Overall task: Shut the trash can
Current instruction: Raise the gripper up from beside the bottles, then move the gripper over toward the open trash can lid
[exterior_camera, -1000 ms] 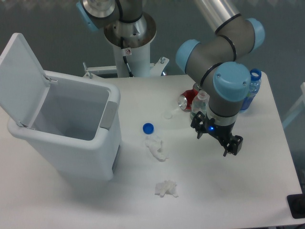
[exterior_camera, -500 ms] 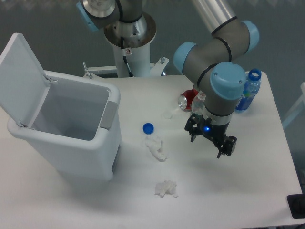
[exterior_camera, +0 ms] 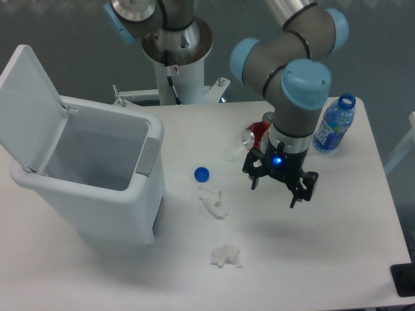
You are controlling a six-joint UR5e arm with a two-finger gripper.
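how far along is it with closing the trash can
Nothing looks done yet: the trash can stands open, its lid tipped up and back at the left. The hand is open and empty, hanging over the table well to the right of the can, near the red can and bottle. Still left: reaching the lid and pushing it down shut.
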